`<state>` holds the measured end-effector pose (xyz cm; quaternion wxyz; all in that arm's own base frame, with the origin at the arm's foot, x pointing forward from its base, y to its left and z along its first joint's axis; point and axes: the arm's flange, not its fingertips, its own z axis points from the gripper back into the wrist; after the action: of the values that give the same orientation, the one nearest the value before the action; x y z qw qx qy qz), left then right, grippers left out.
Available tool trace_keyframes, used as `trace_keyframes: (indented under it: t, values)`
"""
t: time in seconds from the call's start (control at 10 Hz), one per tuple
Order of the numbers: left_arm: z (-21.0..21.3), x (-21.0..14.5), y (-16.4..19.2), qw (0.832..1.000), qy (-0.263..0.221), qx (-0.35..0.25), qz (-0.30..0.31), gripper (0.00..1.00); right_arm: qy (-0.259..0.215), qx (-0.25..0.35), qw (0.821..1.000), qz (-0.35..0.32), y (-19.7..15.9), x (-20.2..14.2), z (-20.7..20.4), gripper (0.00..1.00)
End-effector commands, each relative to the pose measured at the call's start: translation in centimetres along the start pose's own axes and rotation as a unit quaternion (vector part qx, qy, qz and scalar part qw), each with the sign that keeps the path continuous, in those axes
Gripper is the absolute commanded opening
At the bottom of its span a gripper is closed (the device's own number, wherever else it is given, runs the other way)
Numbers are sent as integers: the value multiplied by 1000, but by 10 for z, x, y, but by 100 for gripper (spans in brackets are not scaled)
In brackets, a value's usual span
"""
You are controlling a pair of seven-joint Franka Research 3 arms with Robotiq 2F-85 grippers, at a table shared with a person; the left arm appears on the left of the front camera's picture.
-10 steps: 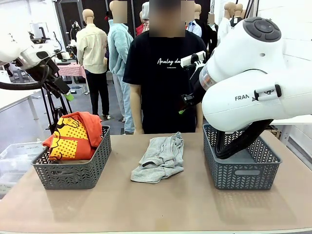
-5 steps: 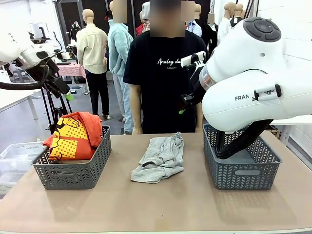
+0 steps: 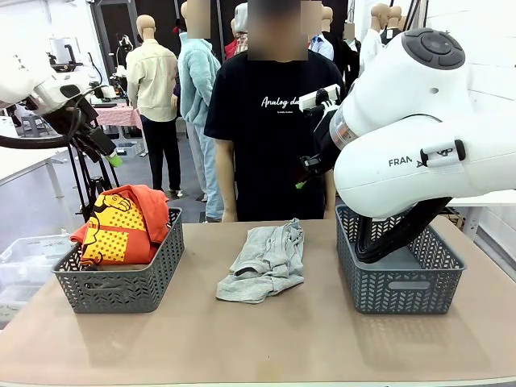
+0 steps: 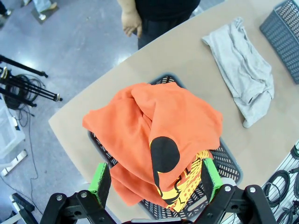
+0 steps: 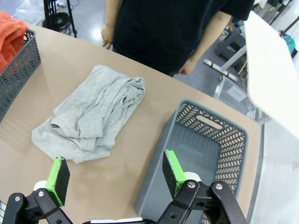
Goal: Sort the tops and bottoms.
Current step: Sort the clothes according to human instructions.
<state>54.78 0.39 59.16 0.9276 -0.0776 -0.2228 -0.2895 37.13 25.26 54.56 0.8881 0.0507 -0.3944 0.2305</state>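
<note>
1. Front view: seeing orange-red garment [image 3: 121, 219] heaped in L basket [image 3: 121, 290] and spilling over its rim, at left part of table [image 3: 282, 339]. Seeing light grey garment [image 3: 264, 262] lying crumpled at table middle, between L basket and R basket [image 3: 399, 294], touching neither. Noting person [image 3: 270, 121] standing at far edge, L arm [image 3: 48, 89] raised at upper left, R arm [image 3: 411, 129] hanging over R basket.
2. L wrist view: looking down along L gripper [image 4: 155, 179], fingers standing wide apart, holding nothing. Hovering right above orange-red garment, w/ black and yellow print showing near the pads. Seeing light grey garment farther off on table, at upper right.
3. R wrist view: looking down along R gripper [image 5: 115, 170], jaws also wide, gripping nothing. Hovering above table, w/ light grey garment to one side and R basket to the other. Catching a bit of orange-red garment in L basket at upper left corner.
</note>
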Motion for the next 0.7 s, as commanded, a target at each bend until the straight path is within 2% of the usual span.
trace_keyframes:
  t: [0.0, 0.6]
  values:
    - [0, -4, -2, 1000, -10, 1, 1, 100, -4, 4, 1000, 1, 0, -2, -2, 100]
    - [0, -4, -2, 1000, -10, 1, 1, 100, -4, 4, 1000, 1, 0, -2, -2, 100]
